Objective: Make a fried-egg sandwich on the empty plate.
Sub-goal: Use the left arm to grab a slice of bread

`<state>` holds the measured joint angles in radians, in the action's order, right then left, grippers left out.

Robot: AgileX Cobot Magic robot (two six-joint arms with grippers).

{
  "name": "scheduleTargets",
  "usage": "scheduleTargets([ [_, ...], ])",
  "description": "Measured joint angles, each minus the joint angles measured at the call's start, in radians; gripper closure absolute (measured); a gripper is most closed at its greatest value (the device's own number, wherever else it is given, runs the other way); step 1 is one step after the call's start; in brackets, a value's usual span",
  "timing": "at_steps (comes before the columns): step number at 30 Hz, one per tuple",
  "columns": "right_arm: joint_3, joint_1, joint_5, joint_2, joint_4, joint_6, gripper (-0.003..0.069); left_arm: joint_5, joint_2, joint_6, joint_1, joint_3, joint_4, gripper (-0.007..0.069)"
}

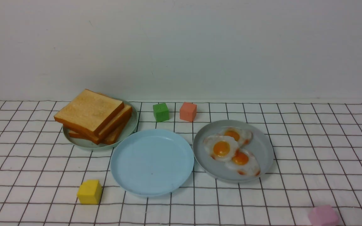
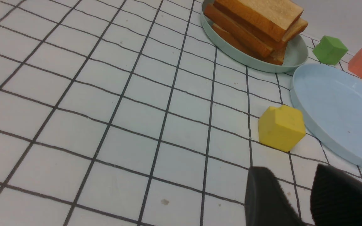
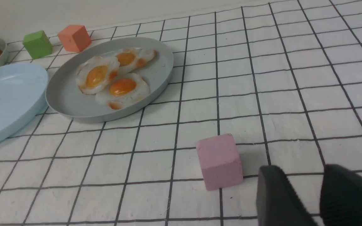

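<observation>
The empty plate (image 1: 152, 163), sky-blue, lies at the table's middle, bare inside; it also shows in the wrist views (image 2: 338, 106) (image 3: 8, 94). A pile of toast slices (image 1: 93, 114) sits on a pale green plate (image 1: 133, 125) to its back left. Three fried eggs (image 1: 222, 148) overlap on a grey plate (image 1: 264, 147) to its right. No fried-egg sandwich is in view. My left gripper (image 2: 291, 171) hovers open over the cloth near a yellow cube (image 2: 281, 127). My right gripper (image 3: 302, 169) is open beside a pink cube (image 3: 220, 161). Neither arm shows in the front view.
A green cube (image 1: 161, 111) and an orange cube (image 1: 188, 111) stand behind the plates near the wall. The yellow cube (image 1: 89, 191) is front left of the blue plate. The pink cube (image 1: 323, 216) sits at the front right edge. A checked cloth covers the table.
</observation>
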<state>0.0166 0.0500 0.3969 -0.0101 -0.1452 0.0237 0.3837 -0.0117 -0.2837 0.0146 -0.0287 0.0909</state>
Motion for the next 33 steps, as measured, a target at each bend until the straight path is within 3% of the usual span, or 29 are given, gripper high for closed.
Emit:
scheduleTargets([
  [24, 0.000, 0.000, 0.000, 0.000, 0.000, 0.000, 0.0418, -0.003, 0.000, 0.012, 0.000, 0.000, -0.027, 0.0386],
  [33, 0.000, 0.000, 0.000, 0.000, 0.000, 0.000, 0.0418, -0.053, 0.000, 0.013, 0.000, 0.000, -0.183, 0.0386],
])
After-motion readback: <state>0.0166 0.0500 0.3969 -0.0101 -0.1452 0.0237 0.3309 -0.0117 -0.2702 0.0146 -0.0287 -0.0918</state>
